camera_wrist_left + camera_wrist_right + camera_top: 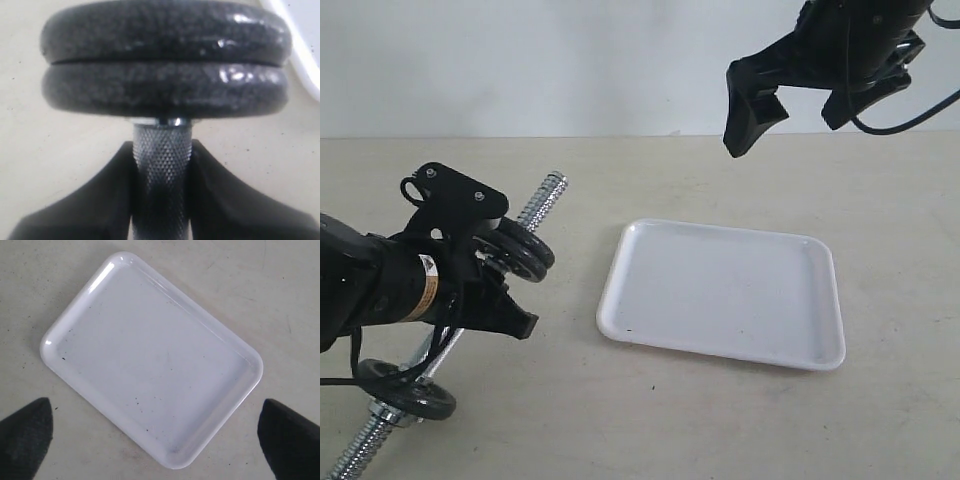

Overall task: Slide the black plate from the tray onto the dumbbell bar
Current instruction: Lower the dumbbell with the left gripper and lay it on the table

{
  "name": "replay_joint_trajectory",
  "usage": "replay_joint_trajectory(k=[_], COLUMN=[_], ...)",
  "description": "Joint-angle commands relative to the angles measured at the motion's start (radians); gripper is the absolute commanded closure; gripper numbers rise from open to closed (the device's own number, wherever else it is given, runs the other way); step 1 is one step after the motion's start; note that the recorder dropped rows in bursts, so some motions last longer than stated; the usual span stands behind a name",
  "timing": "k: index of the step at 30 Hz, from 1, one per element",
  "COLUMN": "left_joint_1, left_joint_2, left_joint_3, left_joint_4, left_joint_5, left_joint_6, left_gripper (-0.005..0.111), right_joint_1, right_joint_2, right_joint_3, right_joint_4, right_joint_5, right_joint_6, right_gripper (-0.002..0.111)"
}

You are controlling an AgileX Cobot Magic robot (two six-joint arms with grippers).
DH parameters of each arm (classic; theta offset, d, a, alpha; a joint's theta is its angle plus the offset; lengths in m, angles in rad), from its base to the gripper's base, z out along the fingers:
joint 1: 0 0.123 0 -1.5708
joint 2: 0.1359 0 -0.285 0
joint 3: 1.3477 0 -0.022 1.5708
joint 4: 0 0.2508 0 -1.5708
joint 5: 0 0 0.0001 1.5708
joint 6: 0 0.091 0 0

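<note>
Chrome steel dumbbell bar (pixel 542 200), knurled in the middle and threaded at the ends, runs at a slant over the beige table (pixel 740 420), to the left of the white rectangular tray (pixel 720 295). The left gripper (pixel 490 265) is clamped on the knurled middle of the bar, with one finger on each side. Two round black iron plates (pixel 165 90) sit on the bar, pressed face to face, just beyond the left gripper toward the far threaded end. A third black plate (pixel 408 392) sits near the bar's near end, apparently against a silver collar (pixel 385 410); the arm partly blocks that area. The right gripper (pixel 798 108) hangs high above the tray, jaws spread wide, grasping nothing.
</note>
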Motion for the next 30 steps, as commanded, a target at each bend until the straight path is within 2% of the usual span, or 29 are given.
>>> replay_joint_trajectory(k=[1, 13, 30], left_joint_1=[0.018, 0.018, 0.018], left_joint_2=[-0.021, 0.046, 0.160], left_joint_3=[-0.043, -0.101, -0.103], left_joint_4=[0.043, 0.043, 0.043], left_joint_5=[0.106, 0.124, 0.129], left_joint_6=[-0.019, -0.039, -0.061], left_gripper=[0.102, 0.102, 0.102], right_joint_1=[-0.002, -0.002, -0.002], right_joint_2=[-0.010, -0.010, -0.010], right_joint_3=[0.000, 0.000, 0.000], right_joint_4=[0.022, 0.041, 0.057], right_joint_5=[0.017, 0.057, 0.048], right_joint_6=[0.000, -0.003, -0.009], right_gripper=[0.003, 0.003, 0.003])
